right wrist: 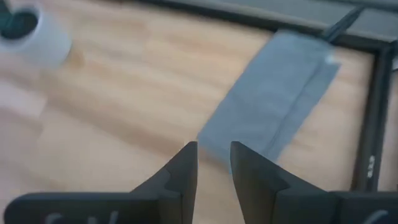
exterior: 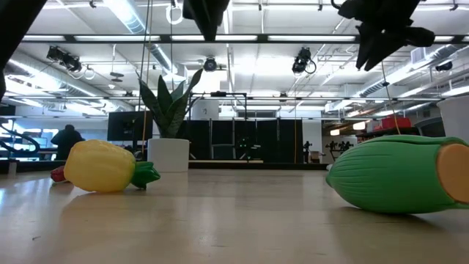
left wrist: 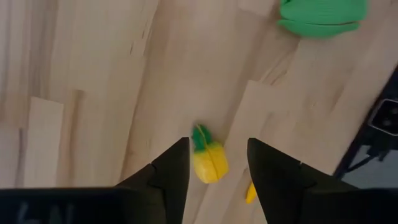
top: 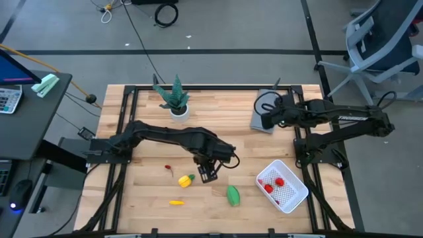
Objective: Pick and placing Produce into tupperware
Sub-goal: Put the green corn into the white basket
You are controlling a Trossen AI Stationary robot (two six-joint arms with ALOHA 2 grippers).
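- Near the table's front right corner, the white tupperware (top: 291,196) sits skewed to the edges, shallow and round-cornered, with small red produce pieces (top: 273,184) on its dotted bottom.
- Left of it lie the green ribbed oblong (top: 232,195), the yellow piece with a green end (top: 186,180), a thin yellow-orange piece (top: 176,202) and one tiny red piece (top: 168,168), all apart from each other on bare wood.
- Mid-table, the left gripper (top: 208,173) hangs over open wood between the yellow piece and the green oblong; its fingers (left wrist: 171,171) stand parted and hold nothing.
- At the back right, the right gripper (top: 266,121) hovers over the folded grey cloth (right wrist: 280,102), fingers a narrow gap apart, empty.
- From table height, the yellow piece (exterior: 102,166) shows its leafy green tip and the oblong (exterior: 396,172) a tan end face; the potted plant (exterior: 169,125) stands behind.
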